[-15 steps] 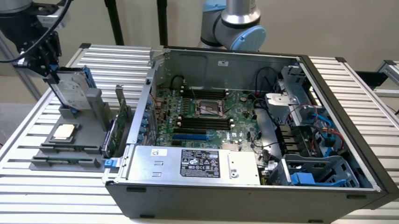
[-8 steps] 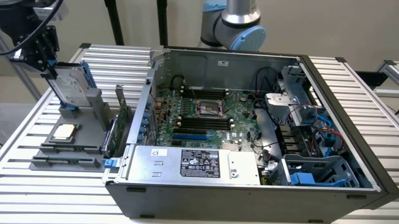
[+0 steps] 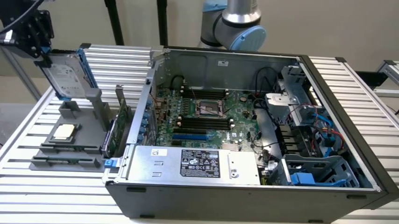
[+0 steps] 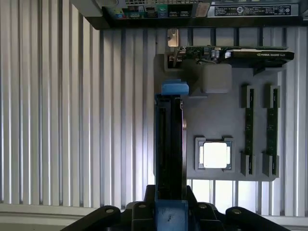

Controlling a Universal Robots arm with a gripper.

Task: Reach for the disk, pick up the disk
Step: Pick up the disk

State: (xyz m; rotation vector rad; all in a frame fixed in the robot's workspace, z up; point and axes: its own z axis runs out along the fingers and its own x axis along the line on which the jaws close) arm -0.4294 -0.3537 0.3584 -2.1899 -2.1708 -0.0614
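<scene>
Black robot gripper [image 3: 44,59] [image 4: 169,208] is gripping the disk [image 3: 66,77] [image 4: 169,144], a flat silver-grey rectangular hard drive with white label and blue plastic carrier rails. Jaws are standing partly closed, pinching the drive's two flat faces at the end nearest the wrist. The disk is hanging edge-on straight out from the fingers, slightly tilted in the exterior view, with its blue tab at the far end from the gripper.

The far end is sitting right at the upright post of the flat grey plastic fixture tray [image 3: 46,150] [image 4: 216,120] below the gripper; can't tell if it is touching or just clear.

A small square silver-topped chip [image 3: 65,132] [image 4: 214,155] is lying in its tray pocket, below and to one side of the gripper, apart from the disk. Two long narrow memory sticks [image 4: 248,130] are lying further out on the same tray.

A green graphics card [image 4: 231,53] is standing on edge beyond the disk's far end. A large open black computer case [image 3: 249,205] is sitting well apart from the gripper, toward the exterior view's right, on the ribbed aluminium table [image 3: 37,200] [image 4: 72,120].
</scene>
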